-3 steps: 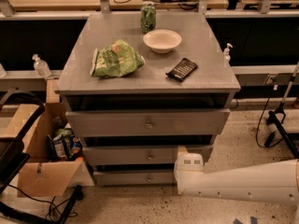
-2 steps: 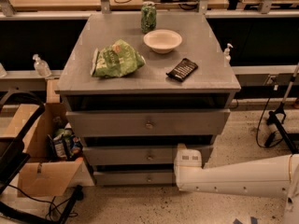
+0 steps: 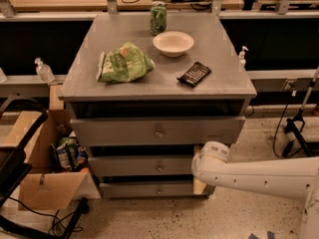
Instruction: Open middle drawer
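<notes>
The gripper (image 3: 210,156) sits at the right end of the middle drawer (image 3: 132,166); its grip cannot be told. On top stand a green can (image 3: 158,18), its label unreadable, and a bowl (image 3: 173,43).

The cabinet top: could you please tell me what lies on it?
A green can, white bowl, green snack bag and dark packet. Anything under the bag is covered. The gripper is by the right end of the middle drawer.

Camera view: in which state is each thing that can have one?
middle drawer: shut
top drawer: appears shut
bottom drawer: appears shut
green can: upright
bowl: upright, empty
chip bag: lying flat
cardboard box: open
pincer: at the middle drawer's right end
</notes>
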You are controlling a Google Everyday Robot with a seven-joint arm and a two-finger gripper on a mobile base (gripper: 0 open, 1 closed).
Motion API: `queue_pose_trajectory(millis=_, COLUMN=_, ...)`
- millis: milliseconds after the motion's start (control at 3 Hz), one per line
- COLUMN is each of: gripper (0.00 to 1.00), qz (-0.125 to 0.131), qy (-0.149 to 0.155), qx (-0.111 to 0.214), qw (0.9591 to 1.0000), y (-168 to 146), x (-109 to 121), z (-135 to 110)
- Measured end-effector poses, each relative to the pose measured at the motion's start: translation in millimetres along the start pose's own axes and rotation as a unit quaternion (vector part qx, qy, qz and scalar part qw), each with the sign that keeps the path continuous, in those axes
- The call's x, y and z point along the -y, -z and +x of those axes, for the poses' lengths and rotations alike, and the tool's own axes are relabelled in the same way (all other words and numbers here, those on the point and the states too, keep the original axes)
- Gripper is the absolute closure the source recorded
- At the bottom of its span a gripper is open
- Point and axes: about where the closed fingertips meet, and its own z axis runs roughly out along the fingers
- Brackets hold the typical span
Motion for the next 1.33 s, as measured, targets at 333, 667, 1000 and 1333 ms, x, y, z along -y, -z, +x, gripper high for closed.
queue_pose_trajectory(millis=333, gripper=0.0, qz=-0.001, qy=0.002, qx=0.001, qw=1.0, y=-0.7, x=-0.5, z=-0.9)
queue_pose_trajectory(millis=667, gripper=0.18, qz=-0.013, qy=0.01, qx=0.003, qw=0.9999, y=-12.3, x=-2.9, z=-12.0)
queue_pose_trajectory(millis=1000, gripper=0.49, qz=-0.025, qy=0.017, qx=-0.001, qw=0.9995, y=-19.4, x=-2.0, z=-21.7)
queue_pose_trajectory(millis=1333, gripper=0.72, qz=-0.029, qy=0.013, qx=-0.004, qw=0.9995, y=-19.7, x=-3.2, z=-23.4)
